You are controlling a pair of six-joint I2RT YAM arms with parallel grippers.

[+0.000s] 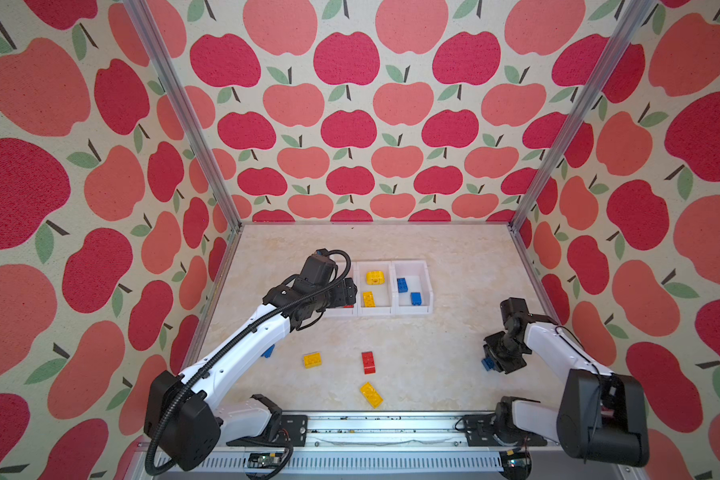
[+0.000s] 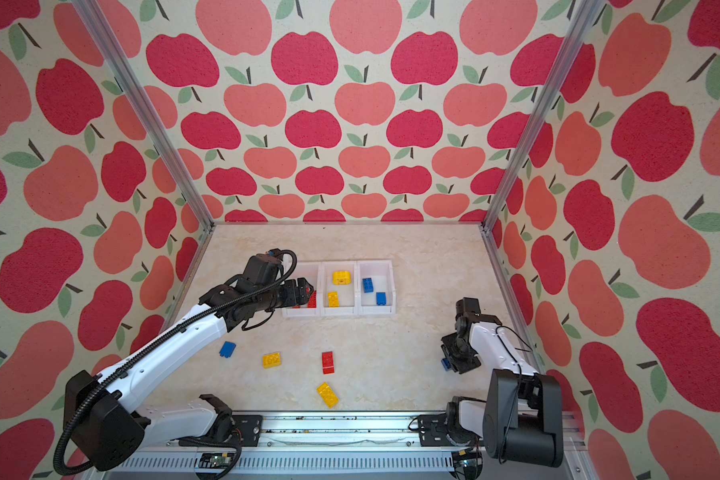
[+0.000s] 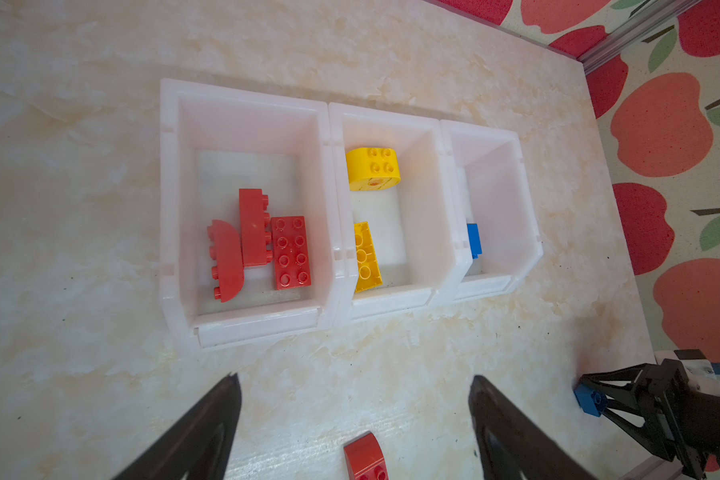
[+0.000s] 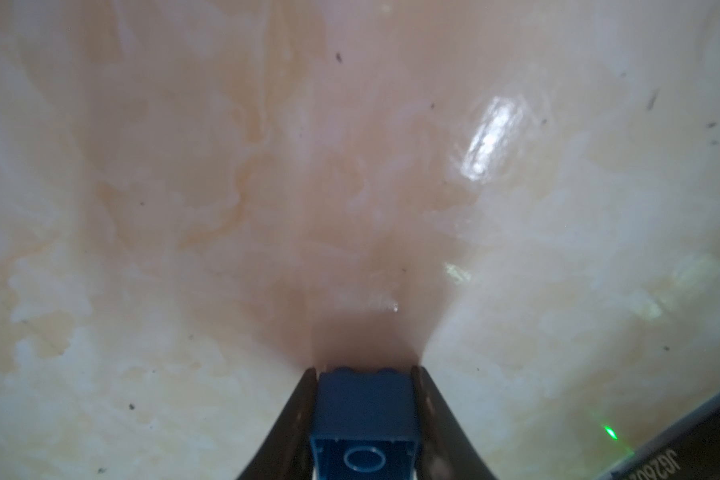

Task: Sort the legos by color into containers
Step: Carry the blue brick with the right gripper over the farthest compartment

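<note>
My right fingers [image 4: 298, 419] pinch a small blue brick [image 4: 364, 407] at the right side of the marbled surface [image 4: 184, 208]. The next move looks like a carry to the right-hand bin [image 1: 412, 309], where two blue bricks [image 1: 402, 284] lie. My left fingers [image 3: 217, 415] stand spread near the red bin [image 3: 250, 328]. Between them a red curved brick [image 3: 364, 457] is cut off; resting or falling, I cannot tell.

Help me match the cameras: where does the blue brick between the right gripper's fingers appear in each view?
Top view: blue brick, lower right, in the right gripper tips.
Top view: same spot.
Left wrist: in the right gripper's tips, past the containers' blue end.
Right wrist: close up between both fingers, hollow underside showing.
Shared landmark: the containers, missing only from the right wrist view.
</note>
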